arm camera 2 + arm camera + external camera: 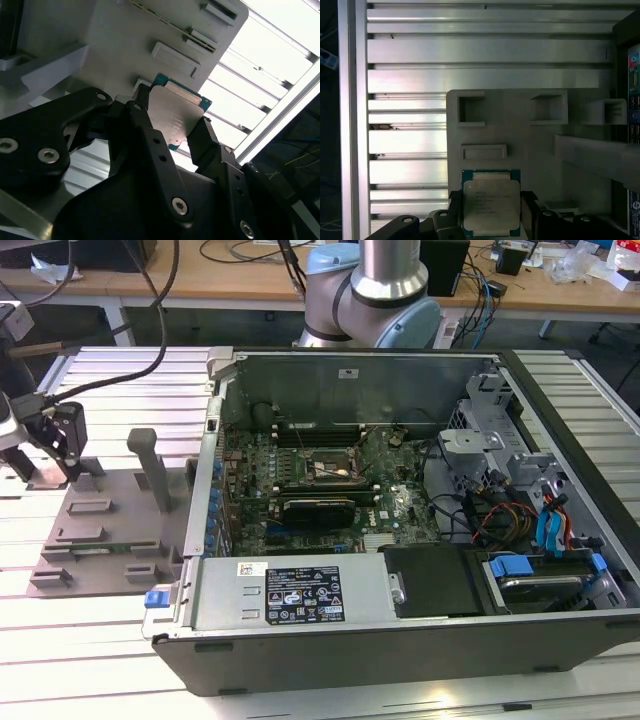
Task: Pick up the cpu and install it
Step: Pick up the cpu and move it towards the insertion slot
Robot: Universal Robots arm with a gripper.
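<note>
Step in hand: the pick-up, with the grasp made at the fixture. The gripper (48, 435) hangs over the grey fixture (110, 540) on the exterior view's left, roughly 9 o'clock from the open computer case (400, 630).

In both wrist views the cpu (491, 205) sits between the two black fingers (140, 117), silver top toward the cameras, green rim showing. The fingers bear on two opposite edges with no gap seen on either side, so the gripper reads as clamped on the cpu. The chip is lifted clear of the fixture. The cpu is near the fixture's edge, just beside a low raised block (484, 151), over the slatted table (405, 80) and well apart from the case.

The install is not yet done. The socket (330, 468) at the middle of the case looks unfilled, about 3 o'clock from the gripper.

Judgement: early in the task, since the grasp is made but the carry and seating are not.

The next move calls for:
- an even clamp with the chip kept level
- clearance over the fixture's upright post (150, 465) and the case wall
- the chip squared to the socket before contact

Risk: the thin chip slipping or tilting in the fingers.
</note>
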